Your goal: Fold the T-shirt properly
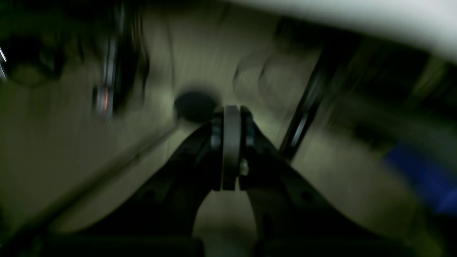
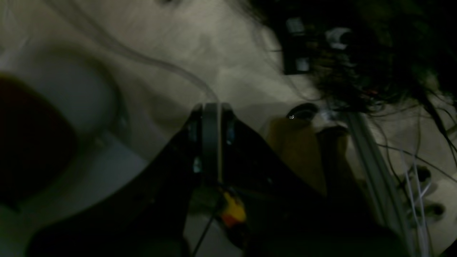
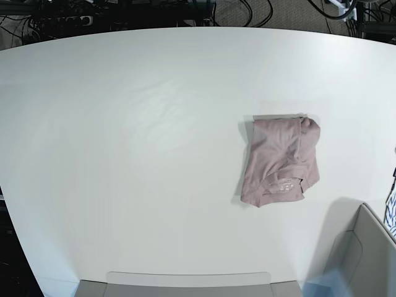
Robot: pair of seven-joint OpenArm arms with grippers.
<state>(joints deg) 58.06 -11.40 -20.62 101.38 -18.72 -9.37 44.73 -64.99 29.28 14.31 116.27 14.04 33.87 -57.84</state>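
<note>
The T-shirt (image 3: 279,162) lies right of centre on the white table (image 3: 136,154) in the base view, already a small folded packet w/ the neck label showing near its lower edge. Left gripper (image 1: 231,110) and right gripper (image 2: 211,109) — both clenched on nothing, off the cloth. If anything's left, probably just squaring up edges — press lightly, don't drag.

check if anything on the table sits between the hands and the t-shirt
Nothing visible does. In the base view the T-shirt lies alone on the white table, bare all round it. Neither hand appears there; both wrist views show shut hands away from the cloth.
</note>
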